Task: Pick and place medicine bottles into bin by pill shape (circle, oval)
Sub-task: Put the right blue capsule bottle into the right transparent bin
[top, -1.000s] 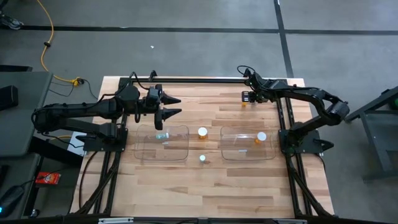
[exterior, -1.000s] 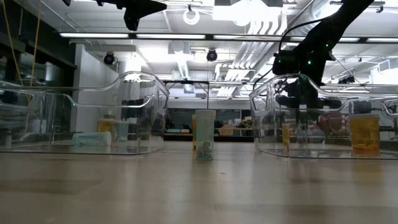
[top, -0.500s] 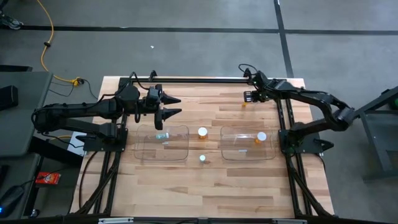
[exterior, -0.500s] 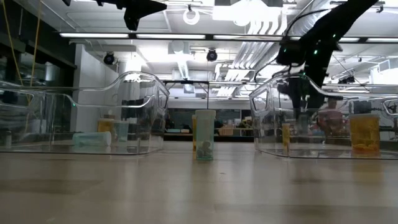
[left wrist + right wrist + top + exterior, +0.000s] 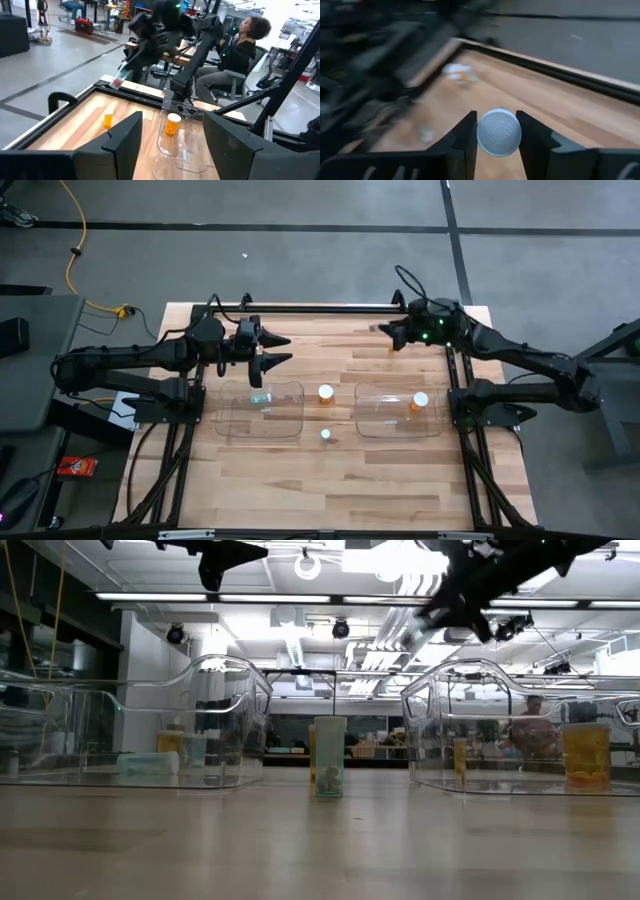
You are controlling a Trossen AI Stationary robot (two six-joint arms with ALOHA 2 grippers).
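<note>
Between the right tool's [image 5: 499, 137] fingers sits a white-capped bottle [image 5: 499, 133].

bins: two clear plastic, left bin [image 5: 235, 416] and right bin [image 5: 375, 416] | bottles seen from above: six — one teal lying in the left bin [image 5: 261, 397], one amber in the right bin [image 5: 418, 401], three loose on the table, one held in the right gripper [image 5: 499, 133] | arms: two | people: one seated [image 5: 243, 44]
</note>
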